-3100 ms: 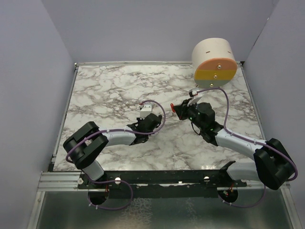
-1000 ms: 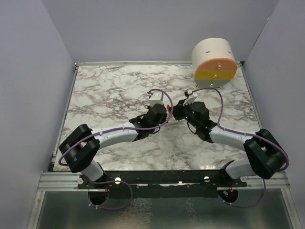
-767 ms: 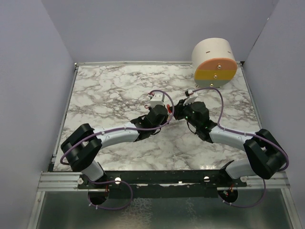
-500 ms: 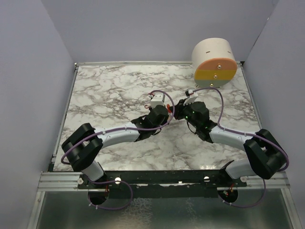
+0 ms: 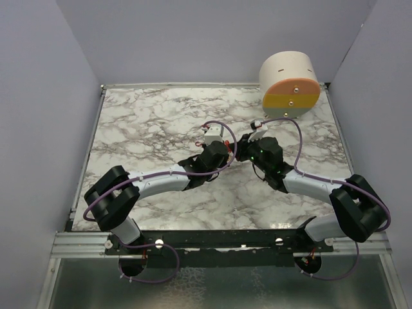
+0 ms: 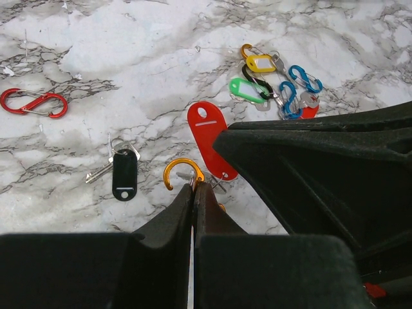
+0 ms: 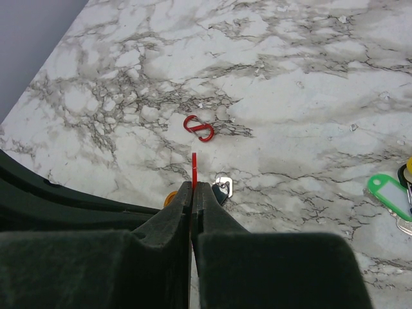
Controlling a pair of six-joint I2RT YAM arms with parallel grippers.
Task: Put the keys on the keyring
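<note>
The left gripper (image 6: 193,190) is clenched on the orange keyring loop (image 6: 181,161), which arches toward 12 o'clock; the right gripper (image 7: 193,188) pinches the red key tag (image 6: 207,136), long axis 11-to-5 o'clock. Other keys (image 6: 248,90) lie on the counter (image 6: 129,51) at 1 o'clock

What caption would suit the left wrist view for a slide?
Closed left gripper pinches an orange metal clip beside the red plastic key tag held by the right gripper.

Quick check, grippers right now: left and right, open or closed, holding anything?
Left gripper: closed, holding the orange clip.
Right gripper: closed, holding the red key tag.
</note>
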